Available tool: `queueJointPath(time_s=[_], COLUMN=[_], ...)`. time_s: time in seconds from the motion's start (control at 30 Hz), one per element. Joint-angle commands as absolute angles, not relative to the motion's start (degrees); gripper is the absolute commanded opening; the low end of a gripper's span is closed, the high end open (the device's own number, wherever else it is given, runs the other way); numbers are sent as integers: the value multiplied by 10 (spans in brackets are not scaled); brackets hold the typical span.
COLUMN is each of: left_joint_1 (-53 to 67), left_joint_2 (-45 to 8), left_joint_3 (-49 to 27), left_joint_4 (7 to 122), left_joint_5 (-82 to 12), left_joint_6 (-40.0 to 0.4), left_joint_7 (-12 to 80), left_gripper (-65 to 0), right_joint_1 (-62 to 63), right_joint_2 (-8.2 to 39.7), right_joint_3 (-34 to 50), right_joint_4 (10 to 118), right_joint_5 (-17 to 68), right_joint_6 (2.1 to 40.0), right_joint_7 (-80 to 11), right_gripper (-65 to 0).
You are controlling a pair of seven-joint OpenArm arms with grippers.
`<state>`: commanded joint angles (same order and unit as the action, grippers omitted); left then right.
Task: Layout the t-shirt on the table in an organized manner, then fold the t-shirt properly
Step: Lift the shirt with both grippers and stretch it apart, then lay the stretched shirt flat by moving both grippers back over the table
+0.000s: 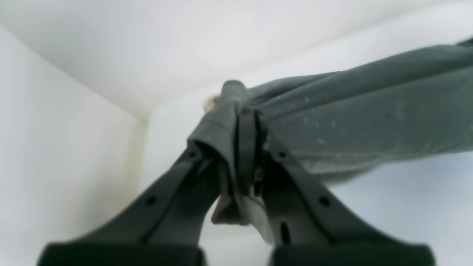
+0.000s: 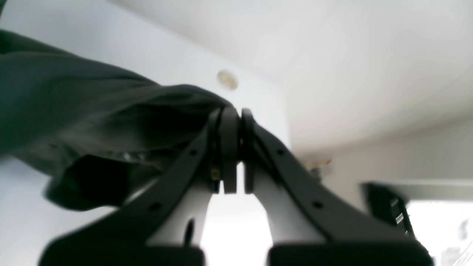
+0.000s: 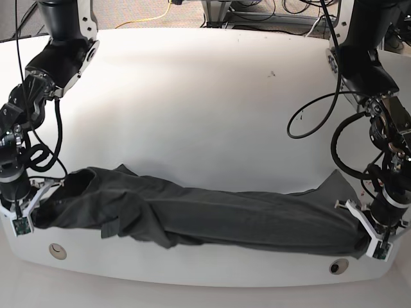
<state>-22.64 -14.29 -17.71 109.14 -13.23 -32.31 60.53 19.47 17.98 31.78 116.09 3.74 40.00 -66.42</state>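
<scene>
The dark charcoal t-shirt is stretched in a long bunched band across the front of the white table. My left gripper, on the right of the base view, is shut on the shirt's end. In the left wrist view its jaws pinch a fold of t-shirt that trails off to the right. On the left of the base view, my right gripper holds the other end. Its fingertips are closed, with the t-shirt bunched on their left.
Two round grommet holes sit near the table's front edge, just in front of the shirt. A black cable loops from the left arm over the table's right side. The floor and more cables lie beyond the far edge.
</scene>
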Motion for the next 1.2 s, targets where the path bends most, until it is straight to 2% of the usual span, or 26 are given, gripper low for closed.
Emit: queueJointPath(time_s=[0.13, 0.43, 0.73, 0.87, 0.97, 1.1, 1.13, 1.17, 1.2], left_joint_1=[-124, 38, 130, 146, 160, 173, 174, 173, 174], left_joint_2=[-143, -145, -145, -146, -149, -175, -176, -180, -181], left_joint_3=[-198, -211, -211, -211, -211, -207, -207, -207, -207], left_joint_4=[1098, 1098, 1098, 1098, 1098, 1097, 1097, 1096, 1096], left_joint_5=[-186, -253, -258, -258, -257, -257, -257, -257, -257], left_joint_6=[-323, -323, -323, -323, -323, -323, -323, -323, -323], left_joint_7=[605, 605, 605, 605, 605, 605, 605, 605, 605], left_gripper=[-650, -650, -650, -646, -646, -635, -628, -594, -568], right_joint_1=[115, -32, -109, -128, -139, -152, -153, -157, -160], right_joint_2=[131, 70, 29, 24, 24, 24, 24, 25, 25], right_joint_3=[364, 391, 391, 390, 391, 391, 391, 391, 391], right_joint_4=[1161, 1161, 1159, 1159, 1159, 1159, 1159, 1159, 1159], right_joint_5=[44, 95, 106, 107, 105, 102, 103, 104, 105], right_joint_6=[400, 400, 400, 400, 400, 400, 400, 400, 400], right_joint_7=[-643, -604, -592, -592, -592, -592, -592, -592, -592], right_gripper=[-650, -650, -648, -633, -544, -330, -308, -246, -217])
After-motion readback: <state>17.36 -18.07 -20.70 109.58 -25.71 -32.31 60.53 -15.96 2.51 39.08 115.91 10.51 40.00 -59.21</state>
